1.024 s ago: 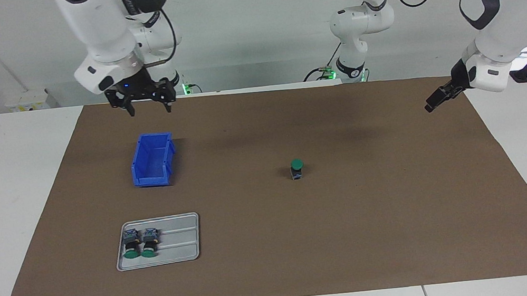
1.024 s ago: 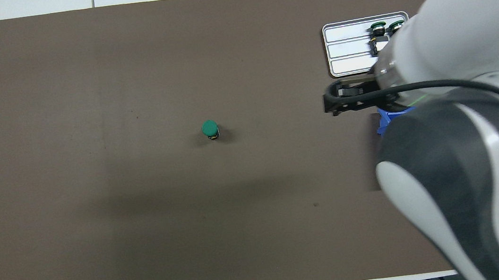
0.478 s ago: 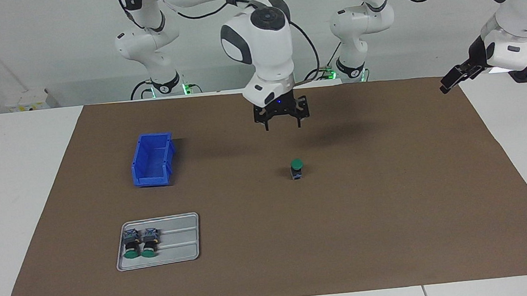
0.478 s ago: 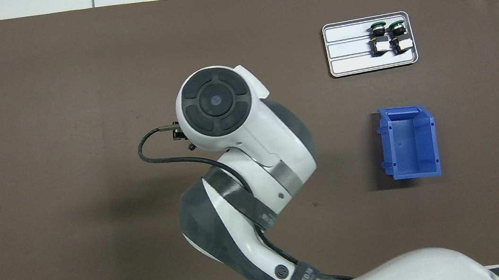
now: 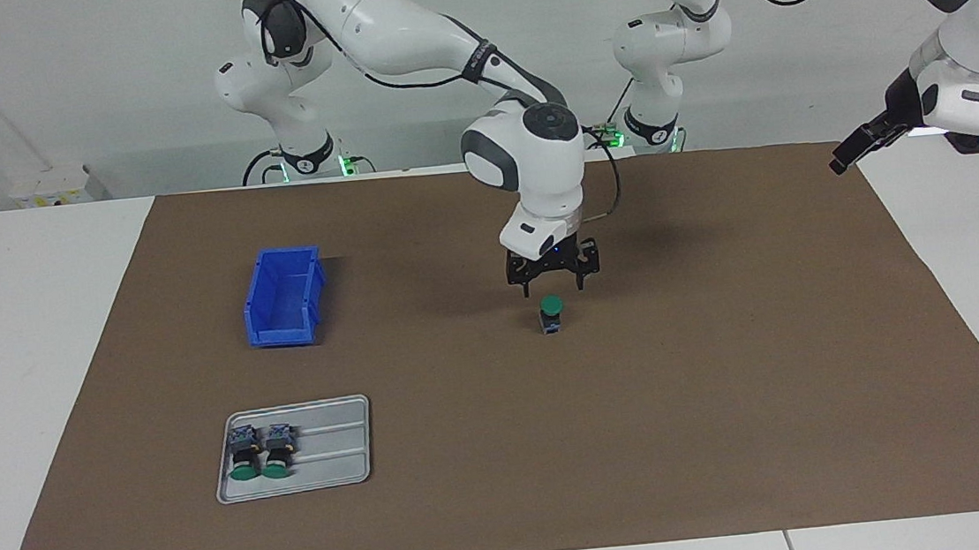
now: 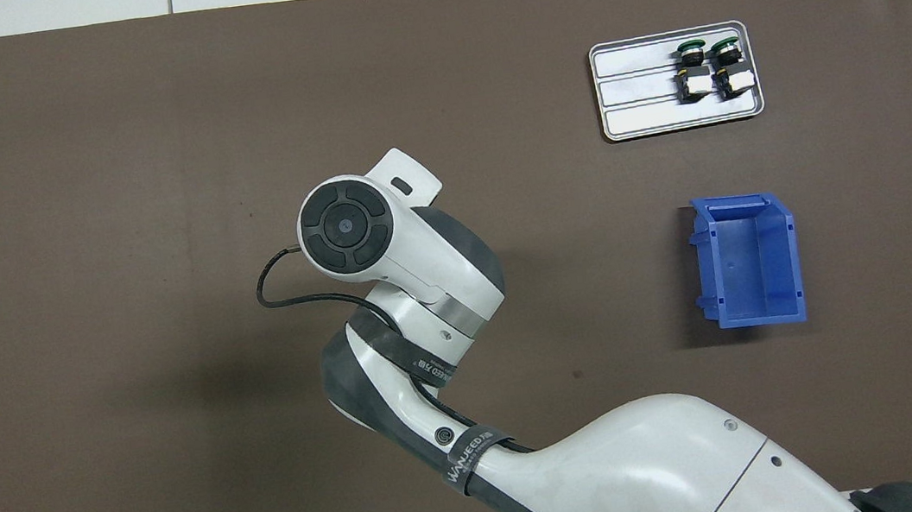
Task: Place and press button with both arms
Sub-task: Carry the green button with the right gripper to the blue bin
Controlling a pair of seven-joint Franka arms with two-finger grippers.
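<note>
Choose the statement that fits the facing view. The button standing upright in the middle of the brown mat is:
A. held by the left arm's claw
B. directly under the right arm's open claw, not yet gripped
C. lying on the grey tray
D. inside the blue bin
B: the right claw hangs open just above the button, its fingertips clear of the green cap.

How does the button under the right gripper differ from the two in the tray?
The lone button stands upright on the brown mat, green cap up; the tray buttons lie on their sides in the grey tray, caps pointing away from the robots. The right gripper hangs open just above the lone button; nothing is over the tray buttons. All three look alike.
</note>
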